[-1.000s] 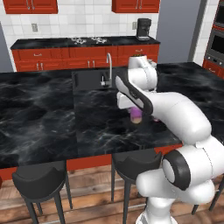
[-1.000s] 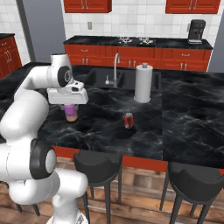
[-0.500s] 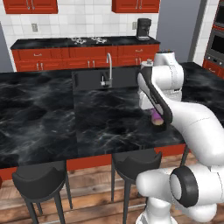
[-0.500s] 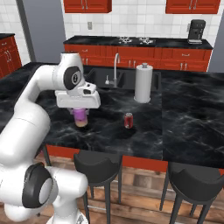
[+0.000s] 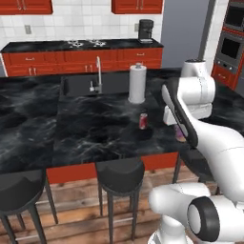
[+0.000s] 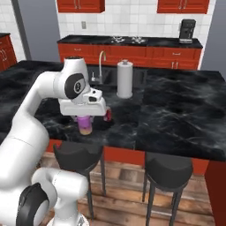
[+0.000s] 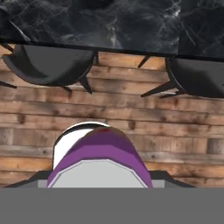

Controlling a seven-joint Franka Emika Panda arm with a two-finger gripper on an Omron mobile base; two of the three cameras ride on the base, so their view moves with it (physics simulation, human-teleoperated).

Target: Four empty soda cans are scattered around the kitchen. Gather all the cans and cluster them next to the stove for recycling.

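Beneath the white hand, the tool (image 6: 84, 120) was closed around the pink-purple soda can (image 6: 84, 125), carrying it upright in the air off the near edge of the surface (image 6: 176, 119). From the right base camera most of the can showed below the hand. From the left base camera the can (image 5: 180, 134) was a small purple sliver, mostly covered by the forearm. The hand camera looked down past the can's purple side (image 7: 101, 151) at the wooden floor (image 7: 131, 116) and two dark stools (image 7: 48, 63), with the finger tips cut off at the frame's bottom. A red soda can (image 5: 143, 121) stood on the surface near the paper-towel roll (image 5: 137, 84); in the right base picture it (image 6: 108, 114) was half hidden behind the hand. Far back, the stove (image 5: 86, 44) was small and its burners hard to make out.
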